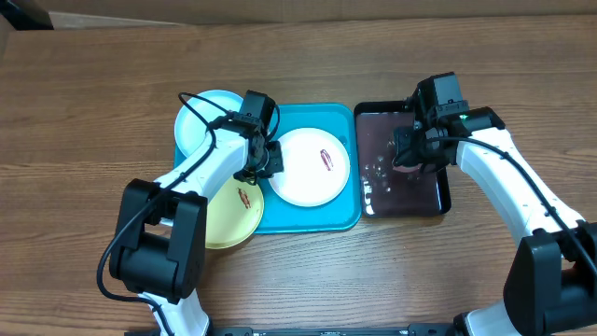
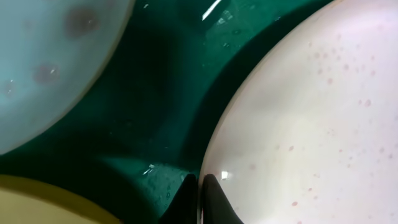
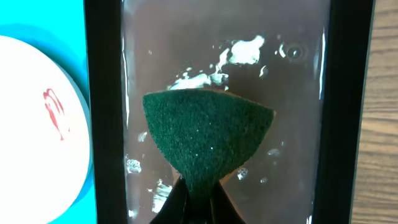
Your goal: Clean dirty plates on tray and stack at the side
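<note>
Our left hand [image 1: 266, 161] sits at the left rim of the white plate [image 1: 312, 168], its 2 fingers [image 2: 211, 202] drawn together; in the close, dark wrist view they seem to pinch that rim. The plate is round, smooth plastic with 1 red-brown smear [image 1: 328, 159], and lies flat in the turquoise tray [image 1: 317, 112]. The light blue plate [image 1: 201, 121] and the yellow-green plate [image 1: 233, 219] overhang the tray's back and front edges onto the wooden counter [image 1: 93, 93]. Our right hand [image 3: 198, 186] is closed on a rough green sponge [image 3: 205, 137] above the black tray [image 3: 99, 124], which holds shallow water.
</note>
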You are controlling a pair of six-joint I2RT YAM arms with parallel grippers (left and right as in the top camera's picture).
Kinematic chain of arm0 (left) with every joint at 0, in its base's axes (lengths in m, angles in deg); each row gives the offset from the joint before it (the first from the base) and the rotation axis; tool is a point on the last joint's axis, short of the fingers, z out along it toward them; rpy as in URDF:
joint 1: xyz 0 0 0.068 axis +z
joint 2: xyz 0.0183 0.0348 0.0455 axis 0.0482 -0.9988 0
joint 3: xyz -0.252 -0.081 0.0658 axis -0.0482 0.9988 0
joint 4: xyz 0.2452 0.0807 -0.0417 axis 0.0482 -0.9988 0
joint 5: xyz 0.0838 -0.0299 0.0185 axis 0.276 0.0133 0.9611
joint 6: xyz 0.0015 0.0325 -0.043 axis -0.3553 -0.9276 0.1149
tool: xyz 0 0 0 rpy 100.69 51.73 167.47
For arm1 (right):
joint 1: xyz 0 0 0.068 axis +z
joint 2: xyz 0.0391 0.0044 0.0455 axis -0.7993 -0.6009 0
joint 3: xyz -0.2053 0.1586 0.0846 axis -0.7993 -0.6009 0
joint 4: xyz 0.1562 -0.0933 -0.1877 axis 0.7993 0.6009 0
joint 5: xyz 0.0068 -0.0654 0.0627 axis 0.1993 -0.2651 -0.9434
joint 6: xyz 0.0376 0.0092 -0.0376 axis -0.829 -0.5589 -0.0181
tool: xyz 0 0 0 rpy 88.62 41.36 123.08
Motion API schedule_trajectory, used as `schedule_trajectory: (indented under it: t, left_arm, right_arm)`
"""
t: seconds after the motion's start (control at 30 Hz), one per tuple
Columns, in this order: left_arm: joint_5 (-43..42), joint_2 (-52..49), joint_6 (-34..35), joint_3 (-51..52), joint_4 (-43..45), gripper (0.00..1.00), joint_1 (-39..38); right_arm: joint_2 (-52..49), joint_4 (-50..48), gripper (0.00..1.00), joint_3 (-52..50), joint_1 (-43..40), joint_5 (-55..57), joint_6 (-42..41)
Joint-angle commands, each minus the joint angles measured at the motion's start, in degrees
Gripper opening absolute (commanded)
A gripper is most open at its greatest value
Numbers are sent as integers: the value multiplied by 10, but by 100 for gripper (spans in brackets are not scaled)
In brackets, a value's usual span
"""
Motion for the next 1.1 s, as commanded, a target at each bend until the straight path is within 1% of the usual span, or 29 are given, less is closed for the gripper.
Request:
schedule_trajectory:
  t: [0.0,0.1,0.2,0.43,0.53,0.63,0.77,0.97,1.07]
  left_arm:
    - [-5,0,31,-15,-14,4,22]
    - [-19,0,40,-15,-14,4,32]
    - [-29,0,40,-15,-14,4,37]
    - [-40,0,40,-15,-14,4,37]
    - [-46,0,39,-15,-17,4,37]
    - [-48,0,39,-15,-24,4,37]
    - [-48,0,39,-15,-25,4,37]
    - [-48,0,39,-15,-23,4,37]
    - [-48,0,39,-15,-23,4,37]
  right_arm:
    - [10,11,4,10,2,-51,0]
    - [6,13,4,9,3,-38,1]
    - [-5,-5,4,0,3,-18,3]
    - [-32,-32,4,-10,3,-16,3]
    - [-28,-5,4,9,2,-14,-5]
    - [-19,21,4,33,1,-14,-33]
    - [-13,17,4,34,7,-8,-16]
    - [-20,-45,4,-18,18,21,31]
    - [-25,-73,4,-32,19,21,34]
